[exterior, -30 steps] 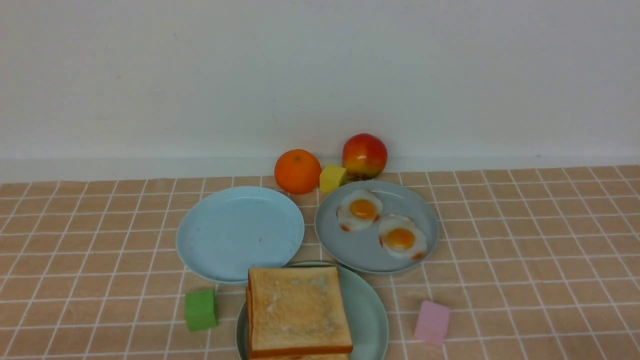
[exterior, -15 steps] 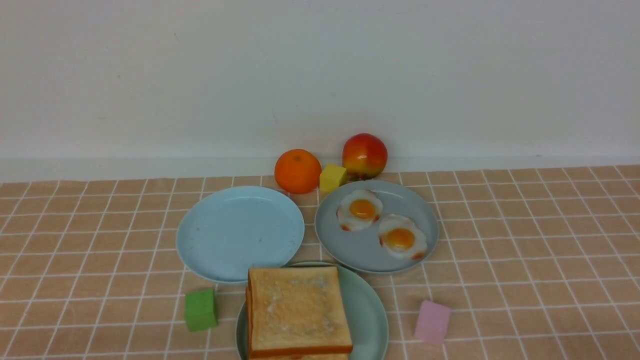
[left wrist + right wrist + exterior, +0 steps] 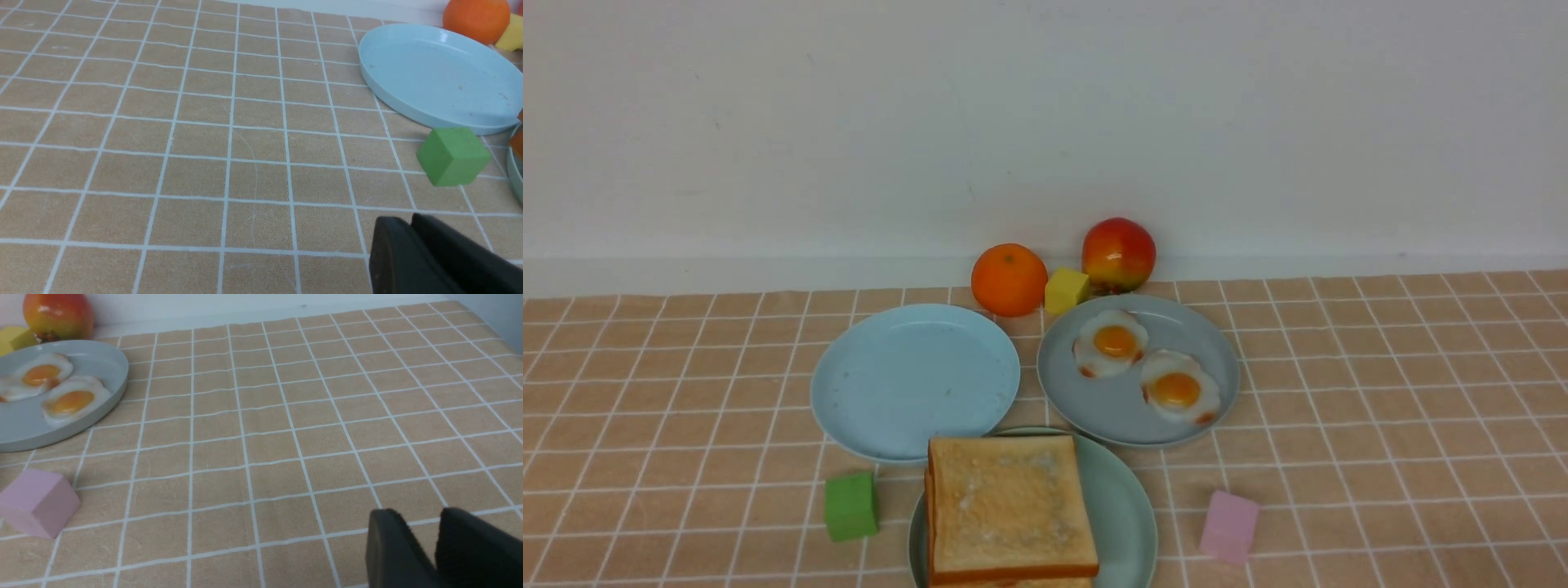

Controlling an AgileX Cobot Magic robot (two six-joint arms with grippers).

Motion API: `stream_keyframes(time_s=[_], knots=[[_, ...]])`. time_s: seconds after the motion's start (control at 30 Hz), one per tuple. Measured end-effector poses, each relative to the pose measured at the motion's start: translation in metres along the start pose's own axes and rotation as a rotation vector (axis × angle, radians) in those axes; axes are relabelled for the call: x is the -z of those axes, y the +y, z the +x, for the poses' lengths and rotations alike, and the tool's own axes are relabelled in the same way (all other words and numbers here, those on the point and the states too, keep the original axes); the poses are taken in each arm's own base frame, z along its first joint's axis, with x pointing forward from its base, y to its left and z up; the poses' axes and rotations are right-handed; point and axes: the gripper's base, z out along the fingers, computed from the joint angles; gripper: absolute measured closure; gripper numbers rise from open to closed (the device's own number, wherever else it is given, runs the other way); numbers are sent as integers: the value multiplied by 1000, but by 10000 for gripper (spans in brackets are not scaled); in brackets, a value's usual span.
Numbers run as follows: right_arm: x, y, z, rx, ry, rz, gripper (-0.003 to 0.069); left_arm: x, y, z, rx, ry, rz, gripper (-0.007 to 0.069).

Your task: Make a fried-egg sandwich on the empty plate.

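The front view looks forward and slightly down across the checked cloth (image 3: 1380,408) to the wall. Each wrist view sits low and close over the cloth. The left wrist view shares the green cube (image 3: 452,156) with the front; the right shares the pink cube (image 3: 39,502) (and the egg plate (image 3: 110,367)).

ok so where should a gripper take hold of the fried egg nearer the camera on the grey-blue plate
Probably at the thin white rim of the nearer fried egg, on the side facing away from the other fried egg, coming down from above. It lies flat on the round grey-blue plate; its far-left edge touches or nearly touches the second egg, leaving little room there.
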Motion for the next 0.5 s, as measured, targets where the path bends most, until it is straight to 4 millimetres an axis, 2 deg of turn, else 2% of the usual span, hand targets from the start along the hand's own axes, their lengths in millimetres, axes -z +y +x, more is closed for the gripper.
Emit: stream_keyframes(time_s=[0.5], knots=[[0, 0, 0, 0, 0, 0, 441, 0, 0, 0, 0, 0, 0, 549]])
